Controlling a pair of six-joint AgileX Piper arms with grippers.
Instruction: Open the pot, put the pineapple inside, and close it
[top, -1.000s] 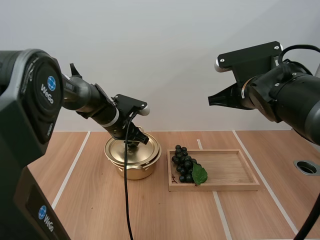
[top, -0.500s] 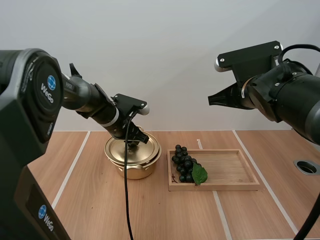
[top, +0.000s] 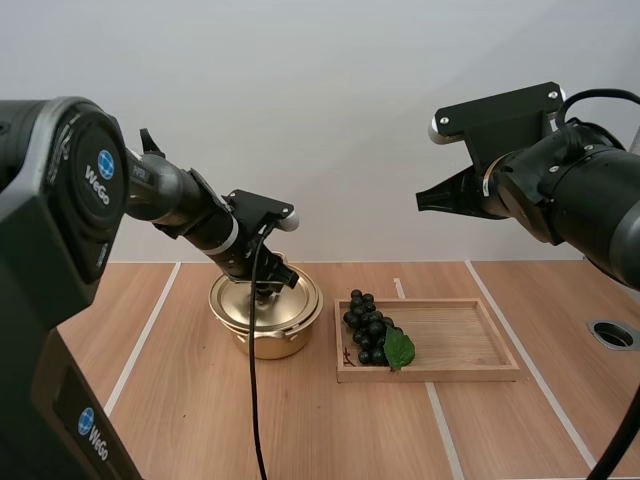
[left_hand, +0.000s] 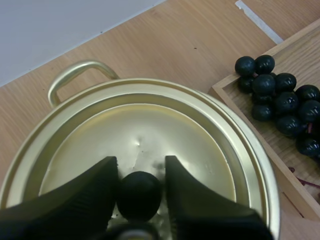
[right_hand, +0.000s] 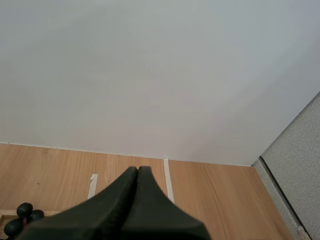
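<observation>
Left pincer (left_hand: 141, 169) opens around the knob (left_hand: 139, 196) to let go of the lid (left_hand: 150, 125) on the pot (top: 265, 345). Grapes (top: 368, 330), no pineapple, lie in the tray (top: 455, 338). Right pincer (right_hand: 138, 171), pressed together, hangs clear.

Soft, even light falls from above, bright but not harsh. The gold lid (left_hand: 150, 125) ahead of the left gripper (left_hand: 141, 162) carries a pale sheen and small white glints just beyond the knob (left_hand: 139, 197) loose between its opening fingers, whose dim reflection smears the metal. In the high view the pot (top: 265, 345) and wooden tray (top: 450, 375) throw only faint, short shadows on the table (top: 330, 430). The right gripper (right_hand: 137, 172) reads as a flat black wedge, its faces lost in shade.
</observation>
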